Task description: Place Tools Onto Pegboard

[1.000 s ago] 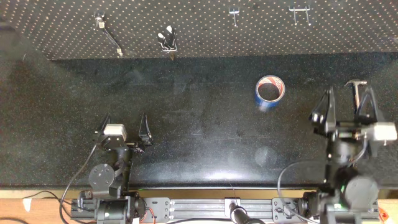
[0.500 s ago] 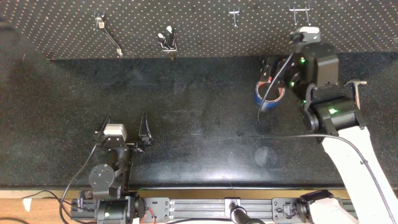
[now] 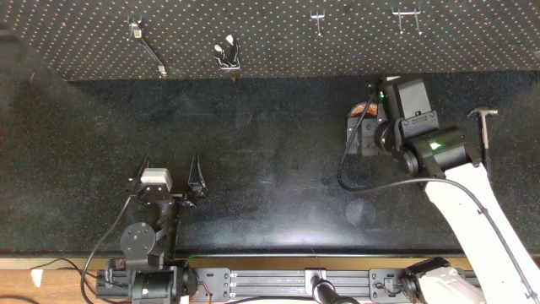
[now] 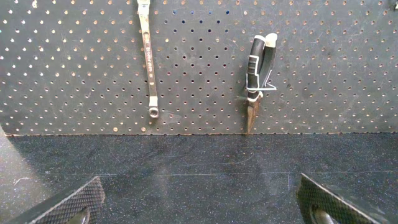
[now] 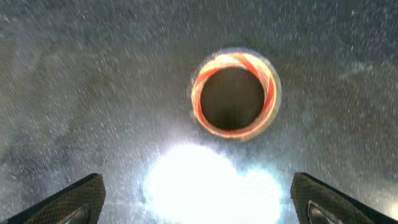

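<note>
Right gripper (image 5: 199, 208) hangs over the tabletop (image 3: 270, 177) with its jaws spread wide and nothing between them. The tape (image 5: 235, 60) lies flat just beneath it, hole facing up, its inner rim orange-red. Neither finger touches the roll. A bright patch of glare sits on the dark surface beside the tape. From above, the right arm reaches up and leftward from its base, and its wrist covers most of the roll, so that just a sliver of the orange rim peeks out at the edge nearest the pegboard (image 3: 67, 34).

Left gripper (image 3: 170, 171) is low on the left side of the tabletop, close to its own base, released as well and holding nothing. It faces the pegboard, which stands along the far edge of the tabletop.

Two tools hang on the left half of the board. A wrench (image 4: 149, 62) hangs straight down, ring end lowest. Beside it, apart from it, pliers (image 4: 258, 68) with black and white handles hang on a wire hook, nose pointing down and ending just above the tabletop.

A hammer (image 3: 483, 128) lies on the tabletop at the far right, head toward the pegboard, close beside the right arm and apart from the tape. Two bare hooks (image 3: 318, 19) sit on the right half of the board, above the tape and hammer.
</note>
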Robot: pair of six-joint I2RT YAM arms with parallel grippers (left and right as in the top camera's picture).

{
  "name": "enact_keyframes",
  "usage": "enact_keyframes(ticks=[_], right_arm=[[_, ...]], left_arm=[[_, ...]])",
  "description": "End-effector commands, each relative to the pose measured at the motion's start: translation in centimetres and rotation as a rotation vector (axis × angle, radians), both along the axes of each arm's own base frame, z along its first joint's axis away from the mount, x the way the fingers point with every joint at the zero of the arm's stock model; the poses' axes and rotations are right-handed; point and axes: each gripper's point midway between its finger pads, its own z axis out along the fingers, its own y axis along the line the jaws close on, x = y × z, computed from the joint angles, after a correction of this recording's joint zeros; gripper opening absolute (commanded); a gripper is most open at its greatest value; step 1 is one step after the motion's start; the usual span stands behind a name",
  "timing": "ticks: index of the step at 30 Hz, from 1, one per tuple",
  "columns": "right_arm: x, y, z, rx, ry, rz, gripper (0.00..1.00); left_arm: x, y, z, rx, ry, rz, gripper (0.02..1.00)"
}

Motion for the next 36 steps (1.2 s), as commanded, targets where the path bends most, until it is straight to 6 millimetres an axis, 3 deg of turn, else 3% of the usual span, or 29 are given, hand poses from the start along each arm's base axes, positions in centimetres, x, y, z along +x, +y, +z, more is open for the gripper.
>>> enact_keyframes(ticks=[1, 4, 10, 15, 23, 31, 34, 36], right_arm=[[1.1, 0.4, -0.9, -0.033, 0.089, -0.009, 0.974], [2.2, 1.8, -2.4, -0.059, 0.145, 0.020, 0.974], [4.2, 2.3, -6.4, -0.125, 0.189, 0.020, 0.974], [5.8, 2.9, -8.0, -0.124, 0.175, 0.028, 0.974], [7.2, 3.4, -9.2, -0.124, 0.148, 0.043, 0.976], [7.1, 3.3, -9.7, -0.128, 0.162, 0.043, 0.982], [7.0, 3.3, -9.7, -0.129, 0.163, 0.043, 0.844], [6.8, 3.0, -9.9, -0.148, 0.175, 0.037, 0.836]], left_arm=[[0.0, 0.0, -0.1, -0.005, -0.001, 0.003, 0.993], [0.0, 0.0, -0.1, -0.005, -0.001, 0.003, 0.996], [0.0, 0.0, -0.1, -0.005, -0.001, 0.003, 0.993], [0.0, 0.0, -0.1, -0.005, -0.001, 0.003, 0.993], [0.0, 0.0, -0.1, -0.005, -0.001, 0.003, 0.993], [0.0, 0.0, -0.1, -0.005, -0.001, 0.003, 0.993], [0.0, 0.0, -0.1, -0.005, -0.001, 0.003, 0.993], [0.0, 0.0, -0.1, -0.005, -0.001, 0.003, 0.993]])
